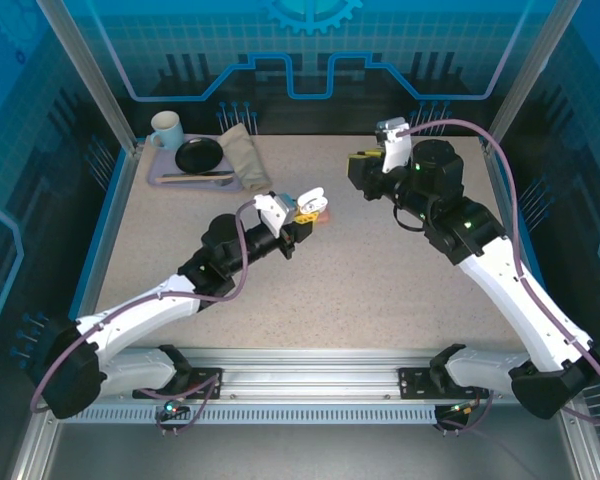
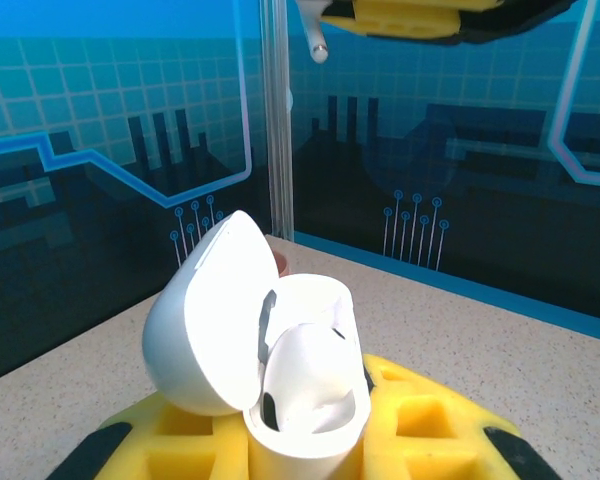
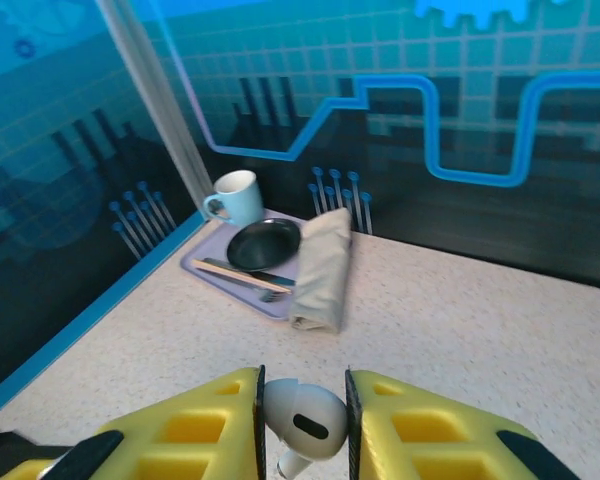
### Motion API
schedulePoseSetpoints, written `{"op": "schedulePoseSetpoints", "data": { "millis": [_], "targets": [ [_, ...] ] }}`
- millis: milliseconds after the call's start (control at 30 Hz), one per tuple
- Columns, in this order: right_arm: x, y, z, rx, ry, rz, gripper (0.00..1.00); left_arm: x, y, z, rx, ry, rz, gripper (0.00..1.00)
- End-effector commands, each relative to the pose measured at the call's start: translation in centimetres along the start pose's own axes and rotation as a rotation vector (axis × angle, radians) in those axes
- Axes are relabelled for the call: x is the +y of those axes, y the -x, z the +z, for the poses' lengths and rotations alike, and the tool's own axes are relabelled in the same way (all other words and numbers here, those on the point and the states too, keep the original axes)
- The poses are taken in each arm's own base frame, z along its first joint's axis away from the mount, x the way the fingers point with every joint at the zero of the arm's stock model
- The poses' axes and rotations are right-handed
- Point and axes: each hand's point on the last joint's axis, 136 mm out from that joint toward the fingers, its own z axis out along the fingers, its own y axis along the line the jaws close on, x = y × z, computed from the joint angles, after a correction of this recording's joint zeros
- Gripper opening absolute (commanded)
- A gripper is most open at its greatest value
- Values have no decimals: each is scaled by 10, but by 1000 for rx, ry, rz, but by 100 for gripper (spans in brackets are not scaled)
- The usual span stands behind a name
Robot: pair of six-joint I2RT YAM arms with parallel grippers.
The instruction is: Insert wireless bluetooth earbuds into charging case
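My left pincer (image 2: 305, 445) grips the open case (image 2: 300, 390), right pincer (image 3: 302, 405) pinches a white earbud (image 3: 305, 420) well off the case, not in yet.

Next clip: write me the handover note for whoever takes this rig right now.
Left claw: shut on the open white rounded plastic charging case, lid tipped back.
Right claw: shut on one small white wireless earbud, stem hanging down, apart from the case.
Done: case open, one bud gripped; whether any bud already sits inside is unclear.
Left: seat this bud in the case.
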Motion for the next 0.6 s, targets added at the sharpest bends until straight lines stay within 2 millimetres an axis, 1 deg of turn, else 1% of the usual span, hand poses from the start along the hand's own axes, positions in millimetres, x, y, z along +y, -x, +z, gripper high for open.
{"op": "schedulePoseSetpoints", "data": {
  "millis": [0,100,300,567],
  "targets": [
    [26,14,1,-42,103,-94,26,0,20,8,-20,-17,-16,0],
    [36,9,2,-33,136,-147,27,2,25,13,-24,-15,-35,0],
    [47,-1,0,-11,173,-208,26,2,29,17,-28,-17,-47,0],
    [54,-16,2,25,188,-223,25,3,32,18,-31,-13,-48,0]
  ]
}}
